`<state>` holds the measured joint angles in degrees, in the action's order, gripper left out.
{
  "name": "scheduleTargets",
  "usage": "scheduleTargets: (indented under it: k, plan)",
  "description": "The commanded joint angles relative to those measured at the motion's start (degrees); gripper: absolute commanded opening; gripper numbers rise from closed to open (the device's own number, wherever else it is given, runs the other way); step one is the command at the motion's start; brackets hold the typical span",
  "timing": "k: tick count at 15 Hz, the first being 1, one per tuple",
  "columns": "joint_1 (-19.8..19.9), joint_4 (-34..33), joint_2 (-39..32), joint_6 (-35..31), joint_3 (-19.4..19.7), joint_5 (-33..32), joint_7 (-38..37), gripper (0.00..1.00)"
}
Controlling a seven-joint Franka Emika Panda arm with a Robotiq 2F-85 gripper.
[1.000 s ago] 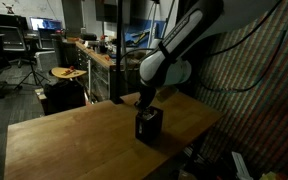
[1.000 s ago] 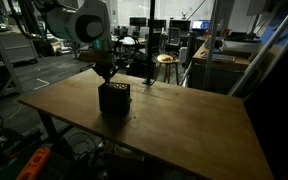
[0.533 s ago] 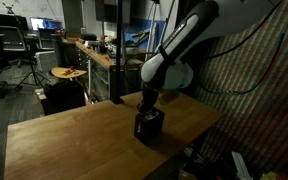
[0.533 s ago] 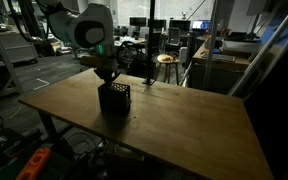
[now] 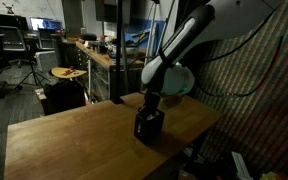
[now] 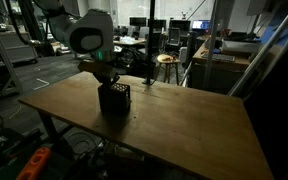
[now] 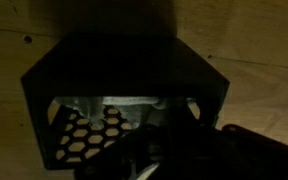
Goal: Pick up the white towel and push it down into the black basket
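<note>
The black basket point(image 5: 149, 125) point(image 6: 114, 98) stands on the wooden table point(image 5: 74, 135) point(image 6: 184, 125), toward one end. My gripper point(image 5: 150, 108) point(image 6: 108, 82) points straight down into the basket's open top. In the wrist view I look into the basket point(image 7: 114, 65). Greyish folds of the white towel point(image 7: 104, 102) lie inside it, above its honeycomb wall. My gripper point(image 7: 159, 140) is a dark shape at the bottom of that view, shut and reaching in beside the cloth. Whether it still pinches the towel is too dark to tell. The towel is just visible in the first exterior view.
A black post point(image 5: 118, 60) rises at the table's back edge near the basket. A stool with a round wooden seat point(image 5: 68, 73) point(image 6: 166, 60) stands on the floor beyond the table. Benches, chairs and monitors fill the dim room behind. The table edge runs close to the basket.
The arm has sunk a little lower over the basket, pressing the gripper deeper into it. The basket has stayed in place.
</note>
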<state>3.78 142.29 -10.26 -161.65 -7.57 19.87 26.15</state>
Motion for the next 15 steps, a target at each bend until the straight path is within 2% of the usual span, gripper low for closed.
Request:
scheduleTargets:
  k: [1,5,8,15]
  plan:
    - [2.88,-0.34,-1.90,-2.45,-4.01,7.87,5.43,0.07]
    - [5.15,-1.18,-3.61,-3.62,-6.79,17.16,11.79,0.07]
    - [6.05,-1.33,-3.75,-3.14,-7.31,20.85,14.72,0.07]
    - [5.11,0.22,-1.17,-1.25,-5.26,18.05,12.34,0.07]
